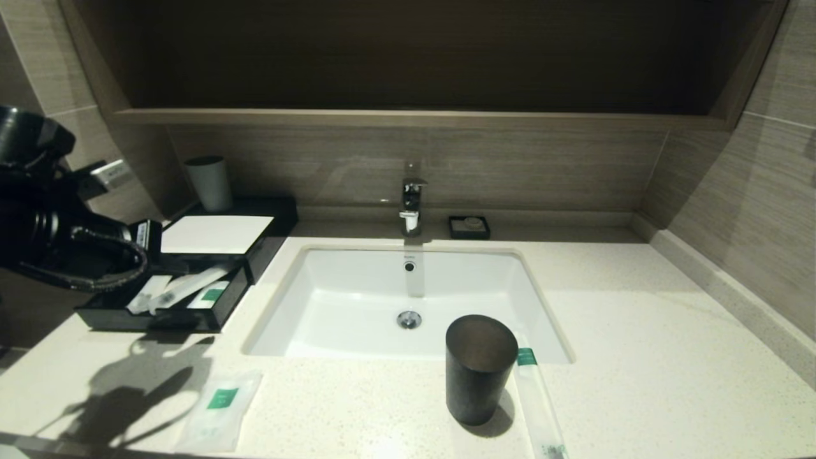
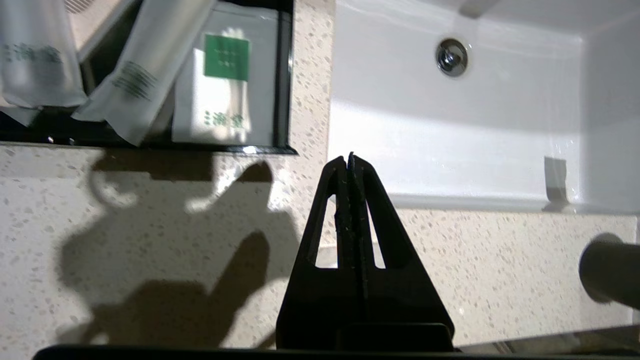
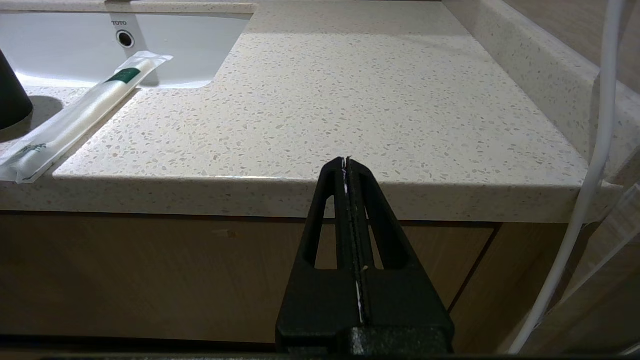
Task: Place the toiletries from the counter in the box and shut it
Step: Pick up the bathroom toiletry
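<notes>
Only the right wrist view shows the right tool (image 3: 347, 161), clamped below the worktop (image 3: 350, 100) front edge; the left tool (image 2: 350, 157) is likewise pressed together, empty. The long sachet (image 1: 539, 408) runs from the sink (image 1: 357, 319) rim to the front edge.

Left arm (image 1: 44, 210): glossy black w/ looped black cable; both wrists end in matte black triangular jaws w/ cut-out slots.

The table (image 1: 637, 357) is cream-white, speckled brown. The sink (image 1: 357, 319) is plain white. The box (image 1: 191, 319) is black, its top panel (image 1: 217, 234) white. The sachets (image 1: 220, 411) are translucent white with green labels. The cup (image 1: 479, 370) is dark.
</notes>
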